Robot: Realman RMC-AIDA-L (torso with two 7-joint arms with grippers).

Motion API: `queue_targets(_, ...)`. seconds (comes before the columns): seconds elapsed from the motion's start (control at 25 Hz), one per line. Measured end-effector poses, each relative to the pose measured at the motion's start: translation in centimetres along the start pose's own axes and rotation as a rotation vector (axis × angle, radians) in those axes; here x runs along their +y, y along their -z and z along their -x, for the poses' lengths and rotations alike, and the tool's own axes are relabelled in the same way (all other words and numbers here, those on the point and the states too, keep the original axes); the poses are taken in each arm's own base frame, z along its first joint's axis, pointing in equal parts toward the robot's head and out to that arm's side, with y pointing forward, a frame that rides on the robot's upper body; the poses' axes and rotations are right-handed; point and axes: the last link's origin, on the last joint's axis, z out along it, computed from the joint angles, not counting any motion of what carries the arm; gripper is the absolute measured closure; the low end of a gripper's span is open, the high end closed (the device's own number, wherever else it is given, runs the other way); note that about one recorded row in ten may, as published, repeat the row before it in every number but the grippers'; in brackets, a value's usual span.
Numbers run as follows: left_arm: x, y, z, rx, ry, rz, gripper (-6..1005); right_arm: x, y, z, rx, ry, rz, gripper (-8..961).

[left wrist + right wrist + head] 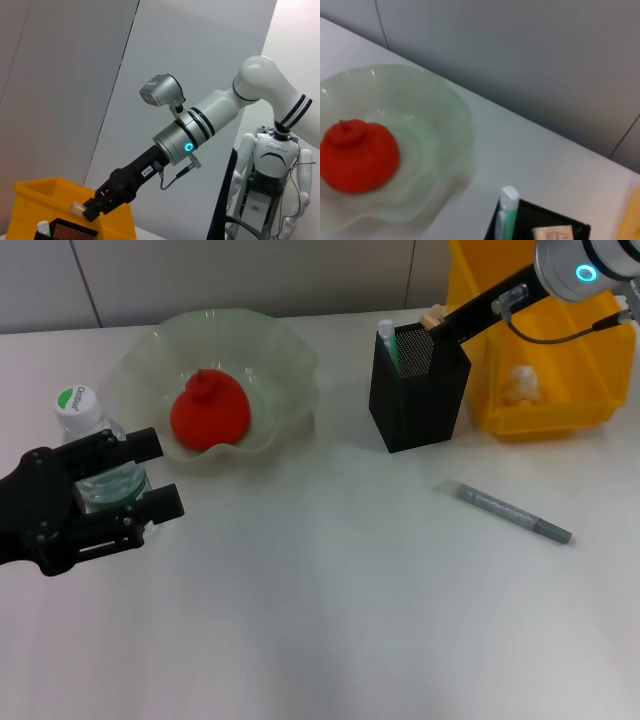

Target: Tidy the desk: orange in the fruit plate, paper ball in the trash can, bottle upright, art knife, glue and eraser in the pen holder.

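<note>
Above the pen holder [418, 390], the eraser [432, 317] in the right hand's [440, 324] grip.

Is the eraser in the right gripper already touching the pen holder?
Cannot tell. In the head view the right gripper holds the eraser at the pen holder rim, overlapping it; no view shows a gap or contact plainly.
</note>
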Motion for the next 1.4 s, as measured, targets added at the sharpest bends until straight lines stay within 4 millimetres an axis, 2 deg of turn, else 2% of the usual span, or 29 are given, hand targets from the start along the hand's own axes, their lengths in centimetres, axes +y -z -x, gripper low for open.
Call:
queue_targets(0.08,0.0,0.0,0.1,0.001,0.004,-0.001,212,-0.1,0.0,0.0,0.000,0.002,-0.008,703)
queue_targets(0.28,0.0,0.0,0.1,0.001,0.005,-0.001,212,-0.3,-0.1,-0.1,0.005,0.002,-0.020,573)
queue_targets(0.48,0.0,0.1,0.1,0.001,0.005,-0.001,212,0.0,-0.1,-0.3,0.017,0.005,-0.011,513)
queue_targets(0.68,0.2,0.2,0.2,0.001,0.008,0.003,212,2.0,1.3,-1.3,0.097,0.056,0.035,502)
queue_targets(0.8,0.2,0.3,0.3,0.000,0.009,-0.003,212,3.9,3.3,-2.2,0.143,0.076,0.078,505)
queue_targets(0.96,0.1,0.4,0.2,-0.002,0.000,-0.004,212,4.5,4.0,-3.0,0.178,0.085,0.108,511)
queue_targets(1.12,0.1,0.4,0.2,-0.002,-0.006,-0.005,212,3.8,3.5,-4.7,0.222,0.098,0.116,513)
queue_targets(1.2,0.1,0.3,0.2,-0.001,-0.006,-0.004,212,3.2,2.5,-6.0,0.256,0.114,0.127,514)
queue_targets(1.4,0.1,0.2,0.1,0.000,-0.008,-0.001,212,2.2,0.7,-7.3,0.289,0.159,0.166,515)
